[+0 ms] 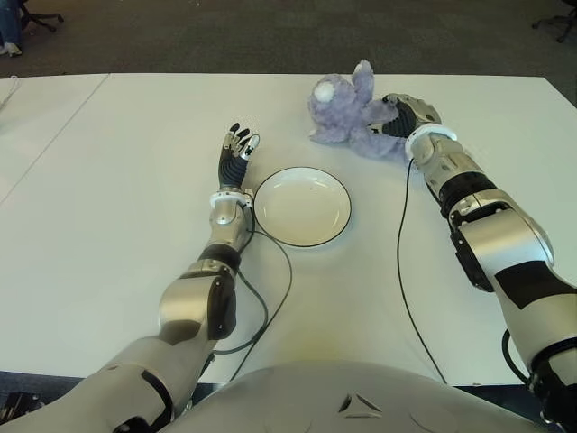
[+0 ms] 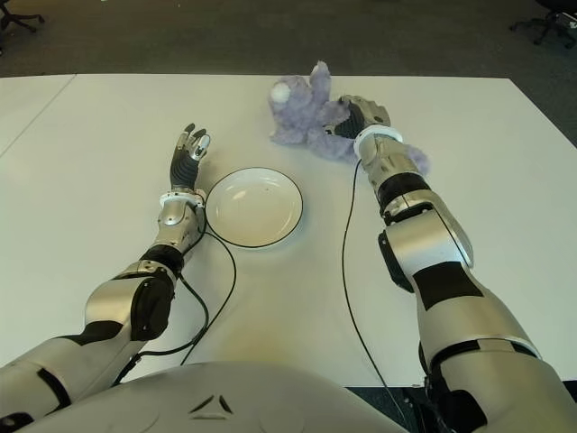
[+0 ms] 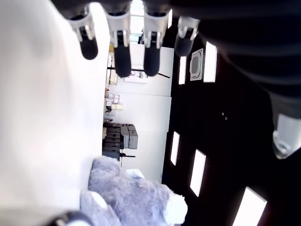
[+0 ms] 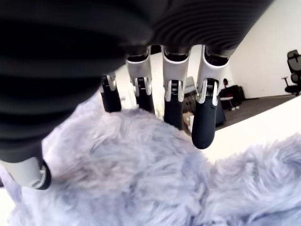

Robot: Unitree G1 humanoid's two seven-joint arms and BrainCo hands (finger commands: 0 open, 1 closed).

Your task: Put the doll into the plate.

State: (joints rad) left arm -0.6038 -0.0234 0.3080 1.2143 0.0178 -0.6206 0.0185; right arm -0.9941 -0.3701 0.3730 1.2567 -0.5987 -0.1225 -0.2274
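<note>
The doll (image 1: 347, 113), a fluffy lilac plush bear, lies on the white table (image 1: 135, 180) beyond the plate and to its right. My right hand (image 1: 404, 112) is against the doll's right side; in the right wrist view its fingers (image 4: 204, 122) bend over the fur (image 4: 141, 174), starting to close on it, thumb out to one side. The white plate (image 1: 302, 207) with a dark rim sits at mid-table and holds nothing. My left hand (image 1: 236, 149) shows just left of the plate, fingers (image 3: 122, 56) spread and holding nothing.
Black cables (image 1: 401, 271) run along the table from each wrist toward my body, one curling by the plate's near-left side (image 1: 270, 307). A second white table (image 1: 36, 117) adjoins on the left. Dark carpet and an office chair (image 1: 36, 13) lie beyond the far edge.
</note>
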